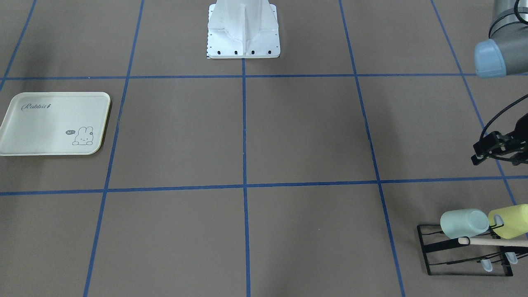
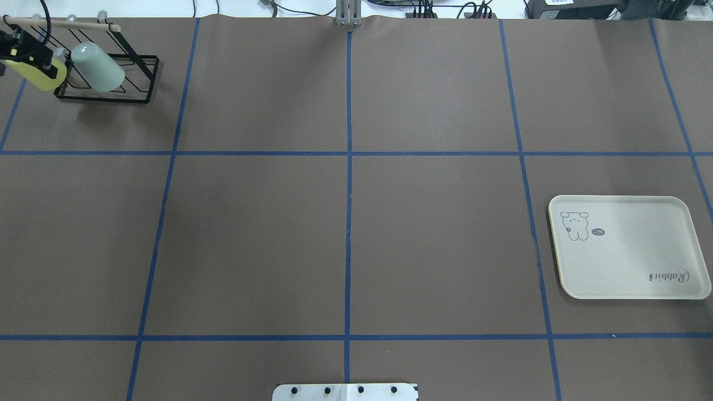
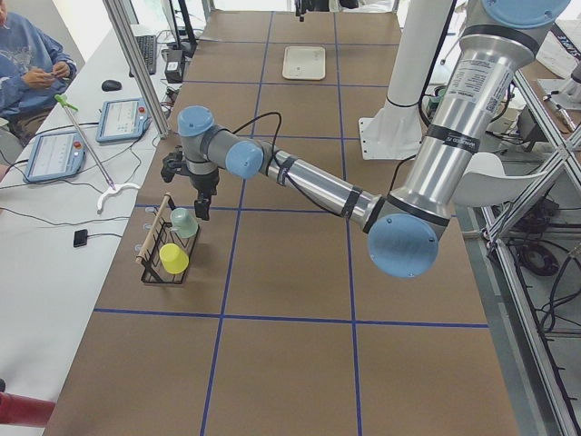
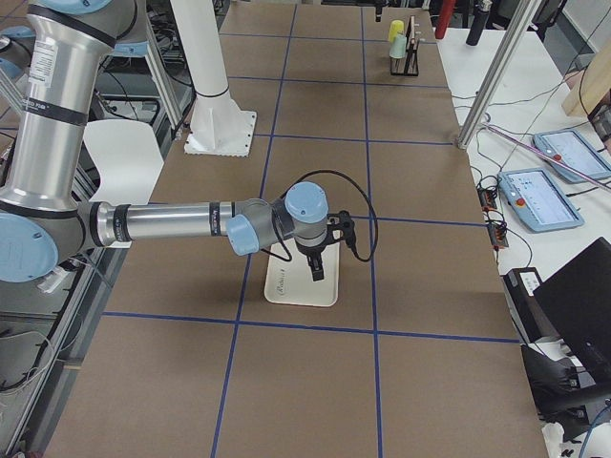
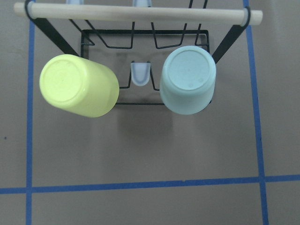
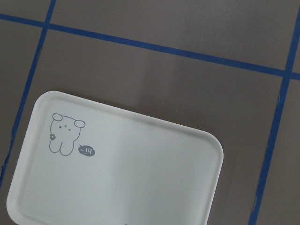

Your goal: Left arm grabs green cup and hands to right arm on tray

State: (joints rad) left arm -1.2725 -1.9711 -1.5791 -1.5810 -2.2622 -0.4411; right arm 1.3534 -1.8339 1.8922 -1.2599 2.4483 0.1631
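Overhead, the green cup [image 2: 97, 68] sits upturned on the black wire rack [image 2: 103, 101] at the tabletop's [image 2: 250, 234] 10 o'clock corner. Its long axis is tilted, base toward 10 o'clock and mouth toward 4.

The left hand [image 2: 30, 53] hovers above the yellow-green cup [image 2: 42, 75] just beside it. Its fingers are spread wide open, as are the right hand's [image 4: 318, 267].

Likely risks are grabbing the wrong cup, or dragging the rack with an off-axis lift.

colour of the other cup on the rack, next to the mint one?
Yellow-green. The other cup sits beside the green cup; left wrist view shows it best.
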